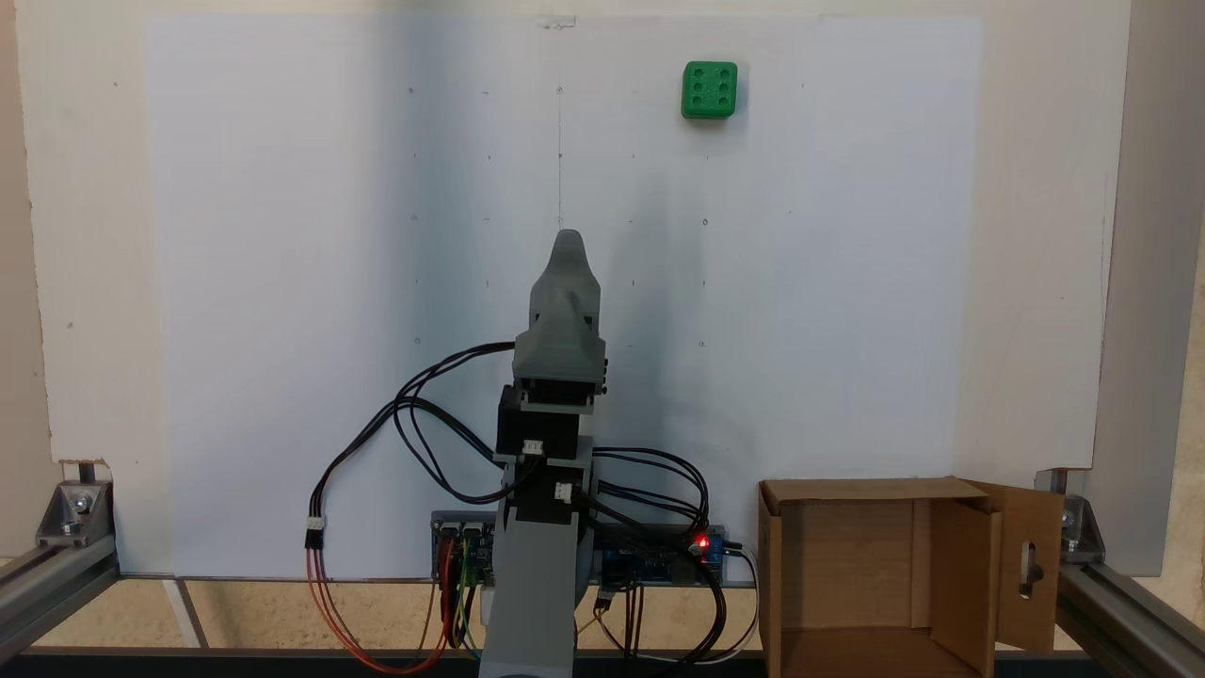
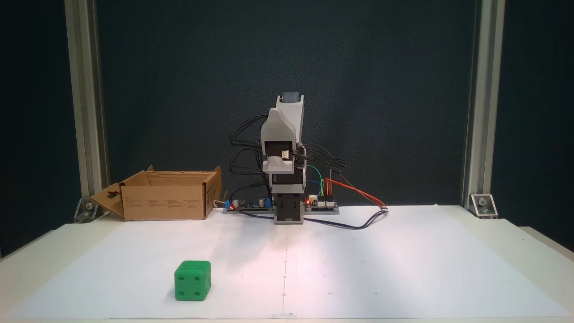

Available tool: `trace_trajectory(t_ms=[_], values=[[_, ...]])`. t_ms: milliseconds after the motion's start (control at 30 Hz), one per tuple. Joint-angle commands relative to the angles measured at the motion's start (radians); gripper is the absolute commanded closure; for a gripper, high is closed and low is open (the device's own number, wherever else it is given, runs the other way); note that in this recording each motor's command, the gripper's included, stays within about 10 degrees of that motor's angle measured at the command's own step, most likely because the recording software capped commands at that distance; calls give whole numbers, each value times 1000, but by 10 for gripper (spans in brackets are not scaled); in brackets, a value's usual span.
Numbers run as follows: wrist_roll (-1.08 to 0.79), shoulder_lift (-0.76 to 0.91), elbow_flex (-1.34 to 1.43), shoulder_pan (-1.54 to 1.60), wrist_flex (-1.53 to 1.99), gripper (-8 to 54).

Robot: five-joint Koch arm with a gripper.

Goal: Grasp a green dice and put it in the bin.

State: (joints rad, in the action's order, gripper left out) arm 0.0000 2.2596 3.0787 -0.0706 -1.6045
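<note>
The small bright green plastic dice, a cube with rounded edges and sunken pips, sits flat on white paper, six pips facing up, well ahead of the grey gripper and off to its side. The brown corrugated cardboard bin stands open-topped, flaps spread, one slotted, well behind the gripper beside the arm's base.

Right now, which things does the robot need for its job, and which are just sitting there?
For the job:
- die, alone on the white sheet
- bin, open, beside the arm's base
- gripper, folded up, far from the die

Just there:
- circuit boards and wires
- metal frame posts
</note>
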Motion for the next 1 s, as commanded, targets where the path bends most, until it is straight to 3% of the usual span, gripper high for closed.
trace_trajectory(t_ms=[0,967], values=[[-86,106,51,-20,58,8],[-86,106,51,-15,74,16]])
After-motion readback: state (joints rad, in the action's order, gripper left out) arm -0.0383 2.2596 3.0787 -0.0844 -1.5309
